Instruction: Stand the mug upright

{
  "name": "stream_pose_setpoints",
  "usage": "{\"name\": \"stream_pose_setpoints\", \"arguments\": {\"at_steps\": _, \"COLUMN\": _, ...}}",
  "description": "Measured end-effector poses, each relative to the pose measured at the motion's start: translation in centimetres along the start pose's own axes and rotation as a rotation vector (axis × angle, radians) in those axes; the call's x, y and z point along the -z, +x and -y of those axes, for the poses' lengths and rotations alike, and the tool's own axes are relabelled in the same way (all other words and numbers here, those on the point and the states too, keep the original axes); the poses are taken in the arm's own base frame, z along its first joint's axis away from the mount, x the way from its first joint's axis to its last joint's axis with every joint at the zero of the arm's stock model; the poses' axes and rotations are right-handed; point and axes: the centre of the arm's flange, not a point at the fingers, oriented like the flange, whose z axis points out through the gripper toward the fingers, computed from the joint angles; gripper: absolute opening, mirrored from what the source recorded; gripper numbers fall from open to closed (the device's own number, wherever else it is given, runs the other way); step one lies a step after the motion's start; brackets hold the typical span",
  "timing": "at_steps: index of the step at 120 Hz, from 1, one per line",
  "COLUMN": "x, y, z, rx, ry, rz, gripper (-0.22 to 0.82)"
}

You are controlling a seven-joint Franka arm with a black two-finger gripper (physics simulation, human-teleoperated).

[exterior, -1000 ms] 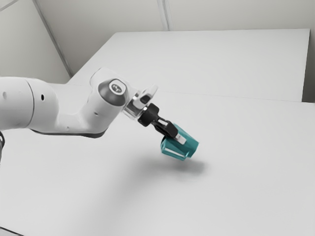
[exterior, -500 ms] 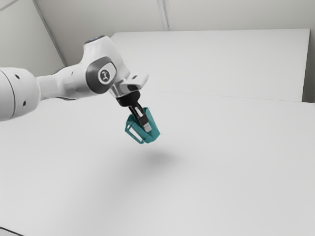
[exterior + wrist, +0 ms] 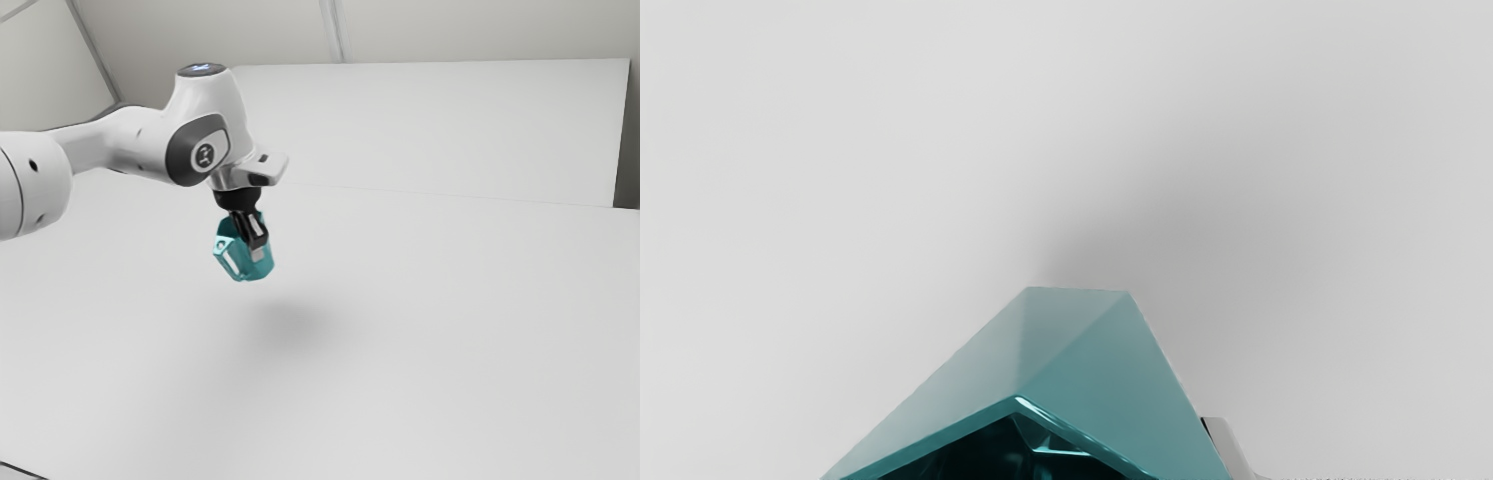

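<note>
The mug (image 3: 244,261) hangs in the air above the worktop (image 3: 450,350), mouth up but leaning a little toward the exterior view's left, its handle (image 3: 228,258) on that same side. Its shadow (image 3: 285,325) lies on the worktop, apart from it. The pincer (image 3: 256,251) has hold of the mug: one pad (image 3: 1229,445) sits against the outside wall. The other is hidden, so I can't tell exactly how wide the grip is.

I'd judge the step in hand to be righting the mug aloft. Next it wants the last of the lean taken out, then a slow lowering until the base sits flat, and only then a release; let go tilted, it could tip over.

The arm (image 3: 140,140) bears a round emblem (image 3: 205,155), too small to read. I can make out no lettering on the mug.
</note>
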Motion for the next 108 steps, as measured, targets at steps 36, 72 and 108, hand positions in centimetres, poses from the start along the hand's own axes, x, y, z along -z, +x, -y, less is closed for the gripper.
{"name": "stream_pose_setpoints", "arguments": {"at_steps": 36, "x": -1.8, "y": -0.4, "z": -0.1, "rx": 0.068, "ry": 0.039, "rz": 0.048, "gripper": -0.16}}
{"name": "stream_pose_setpoints", "arguments": {"at_steps": 72, "x": -5.1, "y": -1.0, "z": -0.7, "rx": 0.130, "ry": 0.054, "rz": 0.046, "gripper": -0.16}}
{"name": "stream_pose_setpoints", "arguments": {"at_steps": 108, "x": -7.1, "y": -2.2, "z": -2.3, "rx": 0.175, "ry": 0.059, "rz": 0.025, "gripper": -0.16}}
